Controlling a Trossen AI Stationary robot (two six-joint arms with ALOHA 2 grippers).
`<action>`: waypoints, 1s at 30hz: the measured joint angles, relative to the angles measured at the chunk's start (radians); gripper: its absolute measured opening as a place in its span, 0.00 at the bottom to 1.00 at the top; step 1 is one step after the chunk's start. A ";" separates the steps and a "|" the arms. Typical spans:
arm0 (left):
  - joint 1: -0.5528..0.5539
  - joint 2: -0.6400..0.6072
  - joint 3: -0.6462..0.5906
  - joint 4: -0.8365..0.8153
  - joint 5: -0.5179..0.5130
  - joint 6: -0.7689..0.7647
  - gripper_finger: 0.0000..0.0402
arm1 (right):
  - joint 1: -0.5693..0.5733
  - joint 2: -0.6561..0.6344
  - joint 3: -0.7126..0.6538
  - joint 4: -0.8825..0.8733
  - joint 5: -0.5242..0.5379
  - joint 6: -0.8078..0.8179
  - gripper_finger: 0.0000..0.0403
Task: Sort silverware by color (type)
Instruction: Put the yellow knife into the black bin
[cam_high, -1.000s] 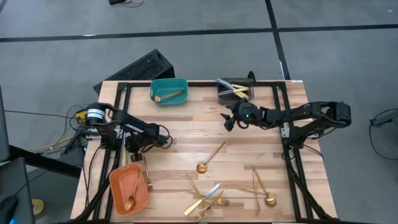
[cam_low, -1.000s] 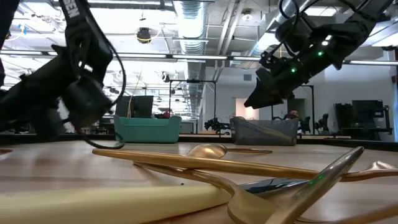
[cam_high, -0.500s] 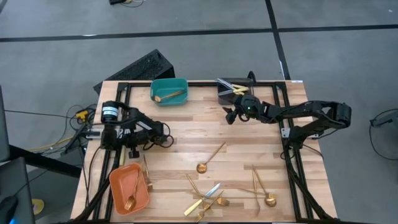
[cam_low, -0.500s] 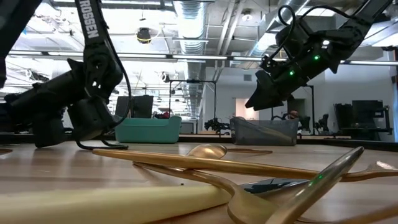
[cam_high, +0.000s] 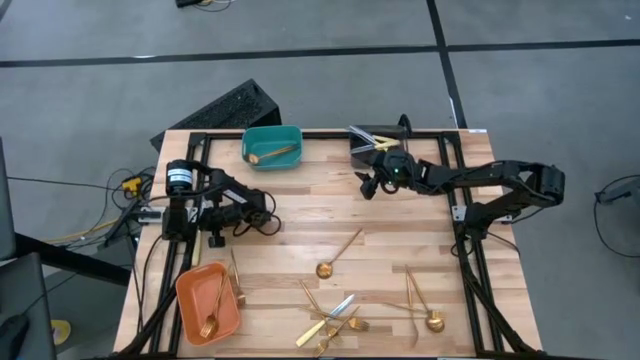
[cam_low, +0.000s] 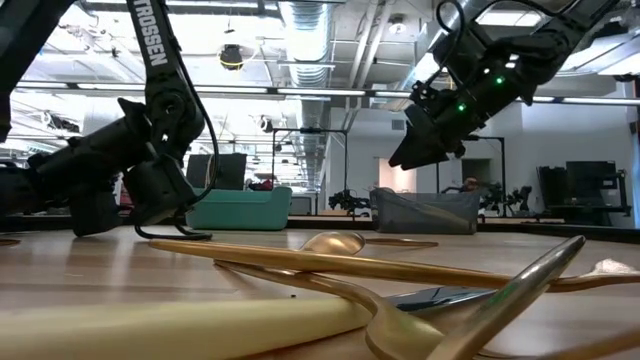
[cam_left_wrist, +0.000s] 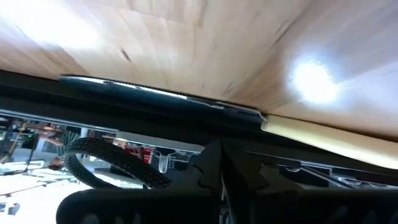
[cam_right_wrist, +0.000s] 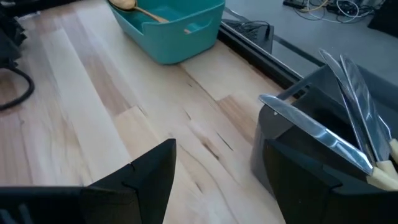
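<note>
Over on the left, the left gripper (cam_high: 268, 221) hangs clenched on nothing, beyond the orange bin (cam_high: 207, 303) holding a fork. Loose gold silverware (cam_high: 335, 318) lies along the near edge. Far right, the right gripper (cam_high: 369, 188) stands spread, empty, beside the grey bin (cam_high: 375, 146).

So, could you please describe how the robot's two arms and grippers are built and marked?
Both arms are dark, jointed and trailing black cables. The left arm carries white lettering in the low view and a silver-ringed joint overhead. The right gripper has tapered black fingers, with small green lights glowing just behind them.
</note>
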 joint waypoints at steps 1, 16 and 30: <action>0.000 0.000 0.000 0.003 0.009 0.005 0.00 | 0.000 0.000 0.006 -0.009 0.000 -0.002 0.66; 0.023 -0.161 -0.029 0.137 0.060 0.103 0.00 | -0.025 0.000 0.045 -0.075 0.002 -0.005 0.66; 0.043 -0.311 0.043 0.216 -0.036 0.069 0.00 | -0.027 0.000 0.045 -0.068 0.002 0.003 0.66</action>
